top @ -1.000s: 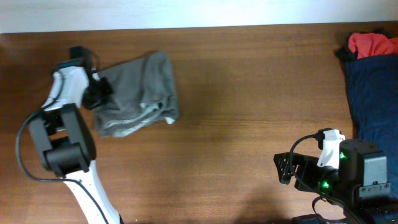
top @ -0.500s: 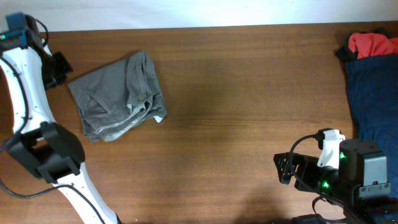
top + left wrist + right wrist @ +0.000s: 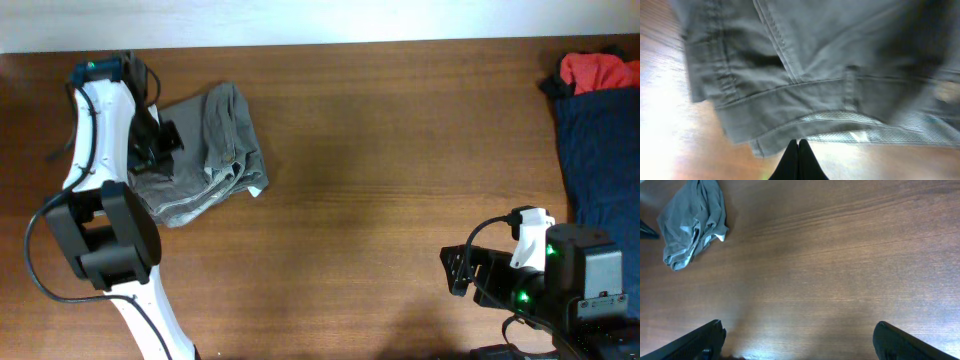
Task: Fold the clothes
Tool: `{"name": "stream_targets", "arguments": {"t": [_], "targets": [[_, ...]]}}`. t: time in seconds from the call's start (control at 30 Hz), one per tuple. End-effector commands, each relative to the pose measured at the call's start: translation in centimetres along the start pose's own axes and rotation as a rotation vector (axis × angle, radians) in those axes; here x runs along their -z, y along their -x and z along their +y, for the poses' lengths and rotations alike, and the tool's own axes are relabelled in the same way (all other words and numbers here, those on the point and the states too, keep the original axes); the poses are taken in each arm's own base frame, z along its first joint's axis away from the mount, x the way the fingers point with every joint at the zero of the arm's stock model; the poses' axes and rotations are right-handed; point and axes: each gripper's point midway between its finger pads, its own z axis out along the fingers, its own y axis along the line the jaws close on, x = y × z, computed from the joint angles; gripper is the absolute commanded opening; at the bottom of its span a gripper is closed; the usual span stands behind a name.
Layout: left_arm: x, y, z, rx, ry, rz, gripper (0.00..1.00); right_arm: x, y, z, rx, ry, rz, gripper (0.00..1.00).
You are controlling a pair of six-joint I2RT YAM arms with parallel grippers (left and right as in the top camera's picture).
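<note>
The grey shorts [image 3: 205, 150] lie bunched and wrinkled at the table's far left; they also show in the left wrist view [image 3: 815, 75] and the right wrist view [image 3: 692, 222]. My left gripper [image 3: 150, 150] is over their left edge; in its wrist view its fingers [image 3: 799, 145] are shut together and empty, just off the hem. My right gripper [image 3: 457, 272] is open and empty near the front right, its fingers wide apart [image 3: 797, 335] over bare wood. The dark navy garment [image 3: 605, 150] and the red one [image 3: 598, 68] lie at the far right.
The brown wooden table [image 3: 400, 180] runs to a white wall edge at the back. The right arm's base [image 3: 570, 280] with green lights stands at the front right.
The left arm swung out to the far left edge and then came back over the shorts' left side. The shorts shifted left and flattened somewhat. The right arm has not moved.
</note>
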Motion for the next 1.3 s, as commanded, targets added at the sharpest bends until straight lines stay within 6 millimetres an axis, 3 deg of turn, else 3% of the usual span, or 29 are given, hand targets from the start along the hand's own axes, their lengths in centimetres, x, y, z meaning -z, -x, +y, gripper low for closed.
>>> {"name": "stream_targets", "arguments": {"t": [0.0,0.3,0.73,1.07,1.27], "targets": [[-3.3,-0.9,0.7,0.034,0.015,0.063,0.01,-0.1,0.0,-0.1,-0.004,-0.009,0.000,0.99],[-8.6,-0.8,0.8,0.057,0.003,0.048,0.01,-0.1,0.0,-0.1,-0.004,-0.009,0.000,0.99],[-10.7,4.4,2.1,0.132,-0.038,-0.140,0.01,-0.1,0.0,-0.1,-0.004,-0.009,0.000,0.99],[-15.0,8.0,6.5,0.209,0.066,-0.214,0.01,-0.1,0.0,-0.1,-0.004,-0.009,0.000,0.99],[-14.5,10.7,9.5,0.290,0.056,-0.307,0.01,-0.1,0.0,-0.1,-0.004,-0.009,0.000,0.99]]}}
